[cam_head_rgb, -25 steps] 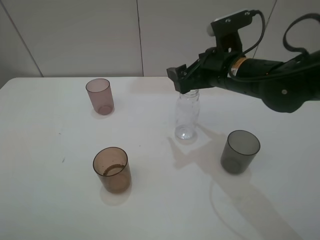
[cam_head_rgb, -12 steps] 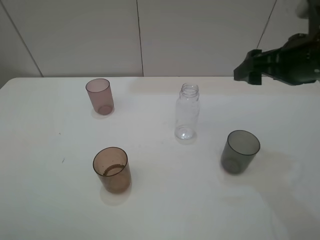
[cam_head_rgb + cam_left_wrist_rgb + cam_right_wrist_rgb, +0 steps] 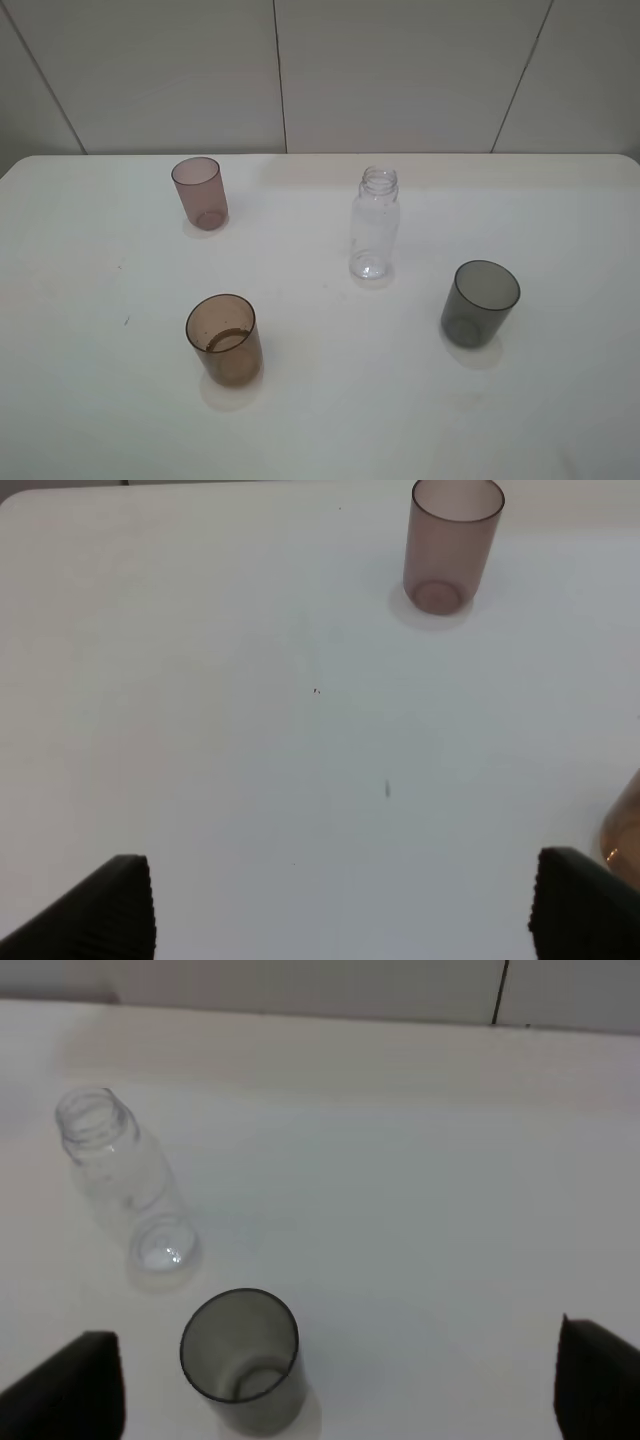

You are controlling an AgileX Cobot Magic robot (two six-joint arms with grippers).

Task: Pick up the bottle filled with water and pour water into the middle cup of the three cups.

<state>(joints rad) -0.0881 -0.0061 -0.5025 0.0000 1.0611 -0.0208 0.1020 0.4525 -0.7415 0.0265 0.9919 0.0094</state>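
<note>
The clear capless bottle (image 3: 375,225) stands upright near the table's middle and looks nearly empty; it also shows in the right wrist view (image 3: 125,1185). The middle cup, amber-brown (image 3: 224,338), stands at the front left; only its edge (image 3: 625,830) shows in the left wrist view. The mauve-pink cup (image 3: 199,192) stands at the back left and the smoky grey cup (image 3: 480,303) at the right. Neither arm shows in the high view. My left gripper (image 3: 345,910) is open and empty, well short of the pink cup (image 3: 452,545). My right gripper (image 3: 335,1385) is open and empty, well away from the grey cup (image 3: 242,1358).
The white table (image 3: 320,420) meets a pale panelled wall (image 3: 400,70) at the back. A few small dark specks (image 3: 387,789) mark the tabletop on the left side.
My right arm has pulled back from above the bottle, moved right and left the high view. The bottle stays standing where it was. The cups have not moved.
</note>
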